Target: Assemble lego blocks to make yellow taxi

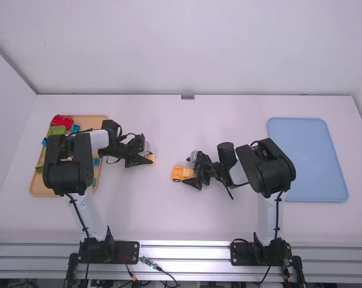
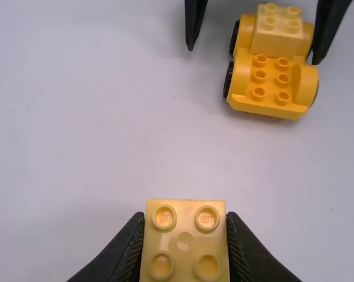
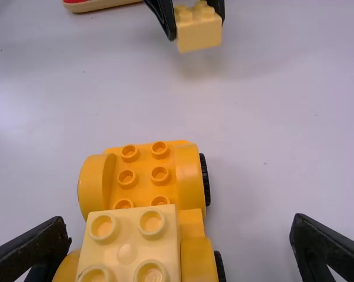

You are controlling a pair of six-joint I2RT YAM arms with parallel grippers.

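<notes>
In the high view, your left tool (image 1: 146,157) is holding the pale yellow held block (image 1: 150,157) near the middle of the bench (image 1: 150,213), to the left of the car (image 1: 182,173). Your right tool (image 1: 193,171) is reaching in at the car from the right. At your far left, the wooden tray (image 1: 41,188) is lying partly under the left arm and carrying the red block (image 1: 62,121), green blocks and blue blocks, while the blue tray (image 1: 307,159) is lying at your right. In the left wrist view, your left tool is closing on two opposite sides of the held block, and its four studs are facing the camera. Farther off, the car is standing on its wheels, with the pale top block (image 2: 277,29) sitting on one end and six bare studs showing on the other. In the right wrist view, your right tool is standing open, its fingers wide apart; the car is sitting between them, close beside one finger and well apart from the other. You cannot tell whether that near finger is touching it. Beyond the car, your held block is hanging above the bench, studs up, its shadow falling below.
</notes>
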